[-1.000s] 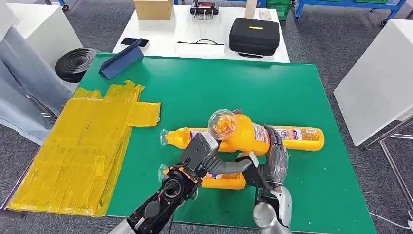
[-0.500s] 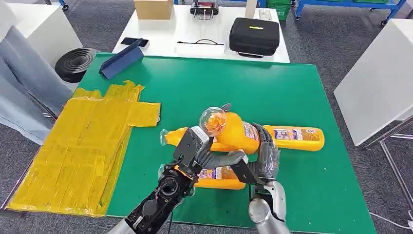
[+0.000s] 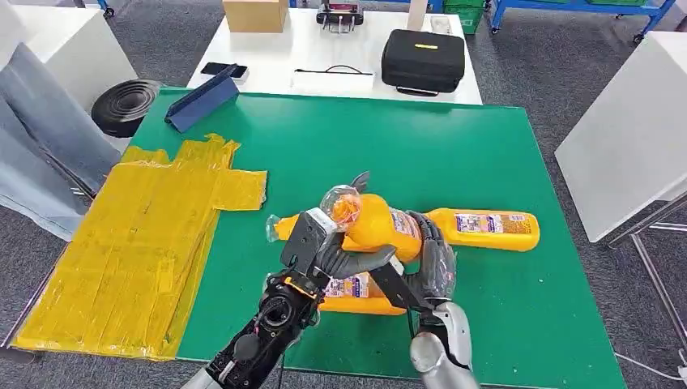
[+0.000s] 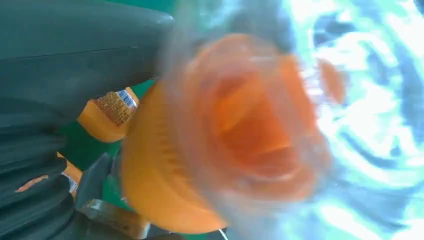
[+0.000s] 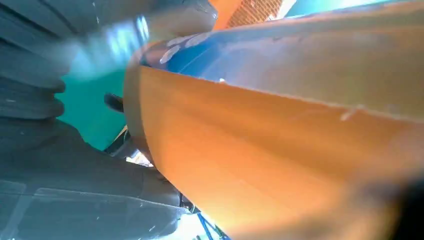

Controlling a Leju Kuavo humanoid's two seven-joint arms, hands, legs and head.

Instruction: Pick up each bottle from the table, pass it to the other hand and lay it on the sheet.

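Note:
My right hand (image 3: 435, 258) grips an orange bottle (image 3: 379, 225) and holds it tilted above the green table (image 3: 454, 146), its plastic-wrapped cap (image 3: 341, 203) pointing left. My left hand (image 3: 324, 247) is right beside the cap, fingers spread under the bottle's neck; I see no firm grip. Up close, the cap (image 4: 250, 135) sits just off the left hand's thumb (image 4: 60, 60). The bottle's body (image 5: 300, 125) lies against the right hand (image 5: 50, 160). Another orange bottle (image 3: 494, 228) lies behind them, and one more (image 3: 360, 296) lies under the hands. The yellow sheet (image 3: 138, 243) covers the table's left side.
A wrapped cap end (image 3: 274, 229) pokes out left of my left hand. At the table's back left lies a blue folder (image 3: 202, 101). Behind stands a white table with a black case (image 3: 423, 58) and a box (image 3: 255, 14). A person's legs (image 3: 32, 162) are at far left.
Both hands and the held bottle have shifted left and slightly toward me. The left hand's fingers now reach further under the bottle.

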